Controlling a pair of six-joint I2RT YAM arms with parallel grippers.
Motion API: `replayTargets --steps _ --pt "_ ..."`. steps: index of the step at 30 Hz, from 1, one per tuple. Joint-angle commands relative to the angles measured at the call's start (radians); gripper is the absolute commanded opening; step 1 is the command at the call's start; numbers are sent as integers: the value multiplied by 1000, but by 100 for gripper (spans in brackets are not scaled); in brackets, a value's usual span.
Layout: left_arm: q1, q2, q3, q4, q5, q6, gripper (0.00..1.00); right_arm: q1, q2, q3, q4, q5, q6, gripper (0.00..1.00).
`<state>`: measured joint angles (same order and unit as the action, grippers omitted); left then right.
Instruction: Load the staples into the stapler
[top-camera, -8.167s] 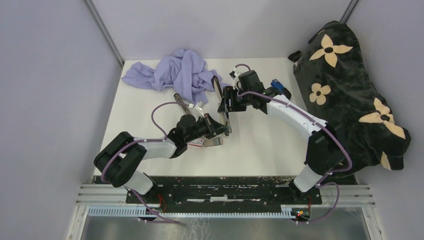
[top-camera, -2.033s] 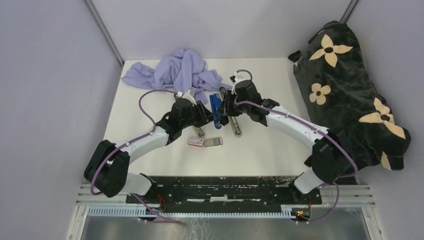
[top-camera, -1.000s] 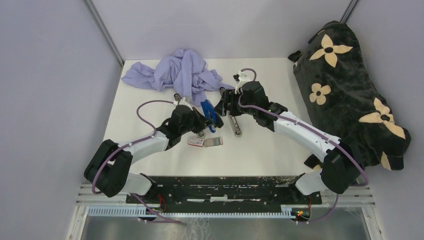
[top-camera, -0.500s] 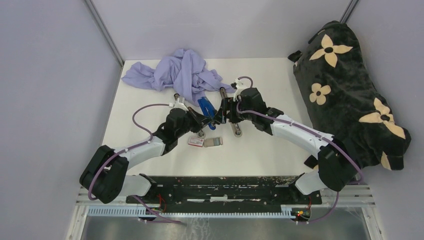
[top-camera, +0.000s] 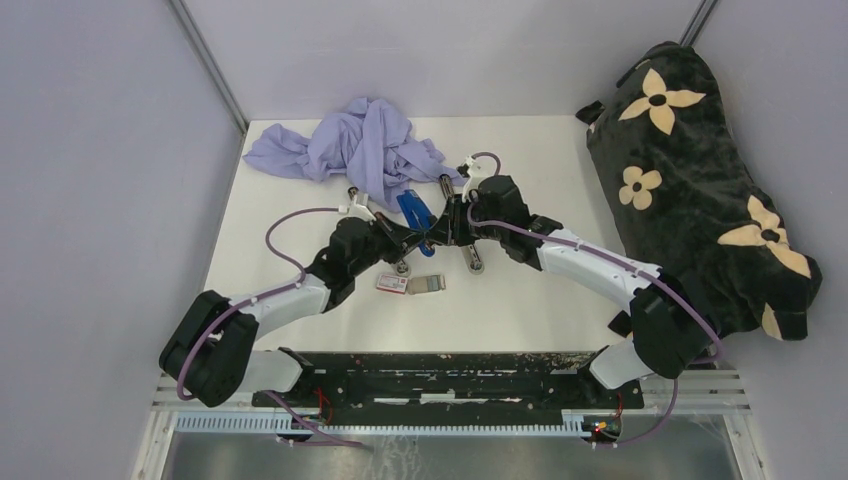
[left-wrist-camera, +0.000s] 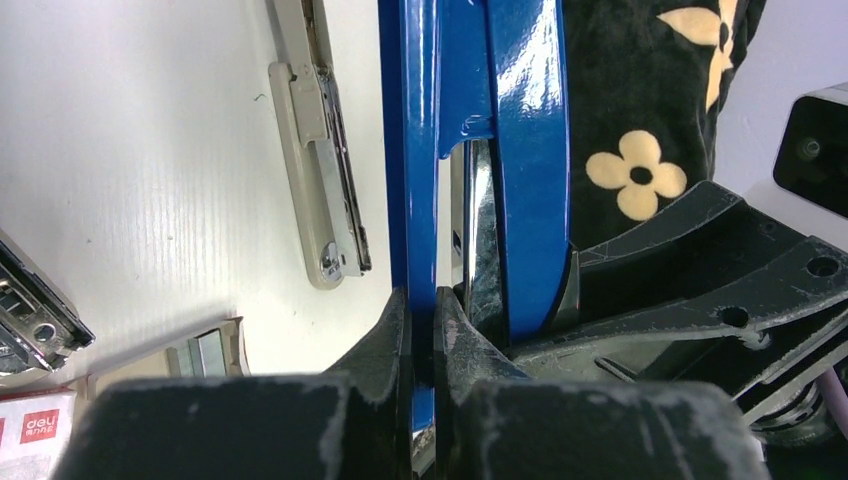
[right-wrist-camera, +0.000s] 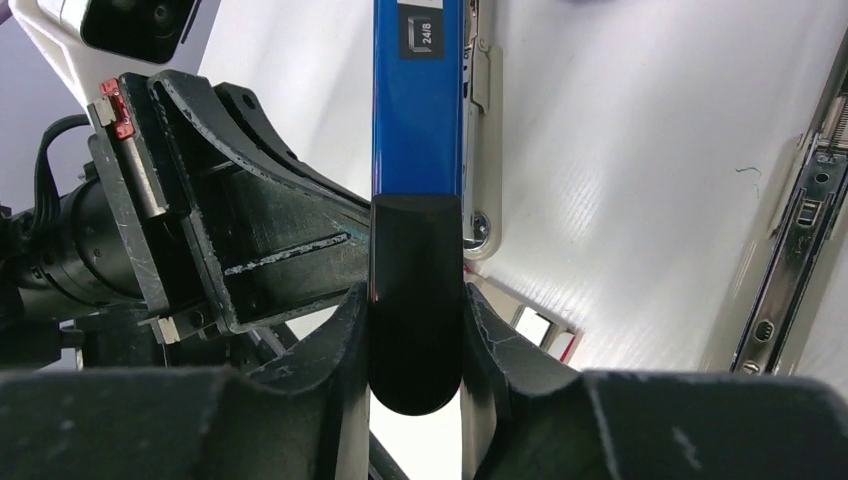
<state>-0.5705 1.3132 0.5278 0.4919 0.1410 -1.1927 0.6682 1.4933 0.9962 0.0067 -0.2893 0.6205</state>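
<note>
Both arms reach inward with elbows out, wrists nearly nose to nose. Left pincer (left-wrist-camera: 420, 305) is pinched tight on a thin blue edge of the blue stapler (left-wrist-camera: 525, 150). Right pincer (right-wrist-camera: 415, 300) clamps its black end.

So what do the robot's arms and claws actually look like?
Both the left arm and right arm have white shells between chunky black joints, with a purple cable looping along each. The left gripper and right gripper are black, each with two scuffed, grey-worn fingers.
</note>
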Motion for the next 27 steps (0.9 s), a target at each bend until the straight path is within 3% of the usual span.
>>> replayTargets --steps 1,4,7,15,20,27 --pt "18 -43 -14 110 11 -16 3 -3 -55 13 13 32 -34 20" --pt "41 -63 -52 109 16 -17 3 -15 -94 28 -27 44 -56 8" --pt "68 -93 -90 97 22 4 3 -52 -125 42 -58 35 -62 2" --pt "77 -152 -108 5 24 136 3 -158 -151 131 -106 -37 -63 2" --pt "70 -148 -85 -15 98 245 3 -232 -143 224 -149 -32 -68 1" --pt "2 -132 -3 -73 162 381 3 -341 -87 409 -241 -11 -87 1"
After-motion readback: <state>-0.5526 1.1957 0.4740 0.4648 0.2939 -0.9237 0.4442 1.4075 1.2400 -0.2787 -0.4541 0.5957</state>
